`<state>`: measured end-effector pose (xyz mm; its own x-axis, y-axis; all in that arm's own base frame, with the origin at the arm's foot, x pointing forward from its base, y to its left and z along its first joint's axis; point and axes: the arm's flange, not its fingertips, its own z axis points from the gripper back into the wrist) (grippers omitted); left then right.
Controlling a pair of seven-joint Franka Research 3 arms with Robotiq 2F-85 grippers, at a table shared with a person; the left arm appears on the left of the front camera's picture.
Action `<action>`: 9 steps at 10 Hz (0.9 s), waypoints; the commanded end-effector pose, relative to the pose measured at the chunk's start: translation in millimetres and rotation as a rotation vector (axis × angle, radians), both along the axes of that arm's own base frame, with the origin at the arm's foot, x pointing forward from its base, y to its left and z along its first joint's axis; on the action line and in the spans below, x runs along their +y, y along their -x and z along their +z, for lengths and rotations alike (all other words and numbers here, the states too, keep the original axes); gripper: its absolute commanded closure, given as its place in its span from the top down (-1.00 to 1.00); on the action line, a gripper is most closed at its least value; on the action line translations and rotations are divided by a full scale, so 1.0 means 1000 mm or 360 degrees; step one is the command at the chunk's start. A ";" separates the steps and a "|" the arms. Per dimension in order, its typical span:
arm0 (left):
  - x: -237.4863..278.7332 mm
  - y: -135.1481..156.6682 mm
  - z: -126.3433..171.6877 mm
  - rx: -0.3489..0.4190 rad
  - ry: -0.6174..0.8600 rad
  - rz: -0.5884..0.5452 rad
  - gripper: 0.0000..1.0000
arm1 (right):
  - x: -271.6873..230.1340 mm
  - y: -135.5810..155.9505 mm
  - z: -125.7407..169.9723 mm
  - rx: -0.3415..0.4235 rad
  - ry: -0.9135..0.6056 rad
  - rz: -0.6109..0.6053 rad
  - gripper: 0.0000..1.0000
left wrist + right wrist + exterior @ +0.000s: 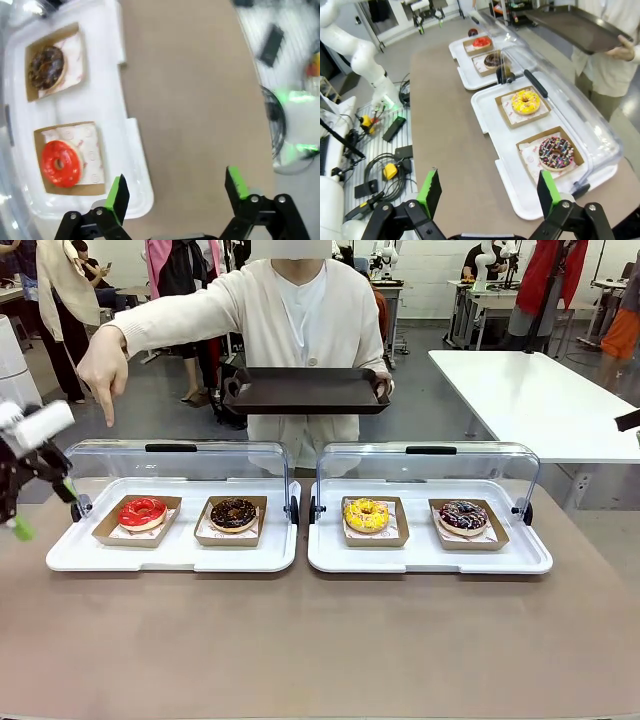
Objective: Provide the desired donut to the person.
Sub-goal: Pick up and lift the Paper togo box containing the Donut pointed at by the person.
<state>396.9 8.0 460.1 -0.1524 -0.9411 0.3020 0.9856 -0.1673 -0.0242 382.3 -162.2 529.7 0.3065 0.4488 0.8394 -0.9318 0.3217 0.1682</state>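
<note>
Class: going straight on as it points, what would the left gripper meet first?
Likely the bare table, just beside the white tray; depth unclear, so one finger may clip its rim.

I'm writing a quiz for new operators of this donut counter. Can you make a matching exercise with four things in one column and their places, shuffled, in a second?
Things:
1 red donut
2 chocolate donut
3 yellow donut
4 dark serving tray

Places:
A held up by the person
B right display tray, its left spot
C left display tray, spot nearest the pointing hand
D left display tray, its right spot

Pairs: 1-C, 2-D, 3-B, 4-A
</note>
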 end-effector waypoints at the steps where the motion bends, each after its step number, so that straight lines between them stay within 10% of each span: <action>1: -0.004 0.000 -0.020 -0.0051 -0.0321 -0.0186 1.00 | 0.000 0.000 0.000 -0.0005 -0.0021 -0.0005 1.00; 9: -0.011 -0.078 -0.095 -0.0205 -0.0345 0.0070 1.00 | 0.000 0.000 0.000 -0.0005 -0.0021 -0.0005 1.00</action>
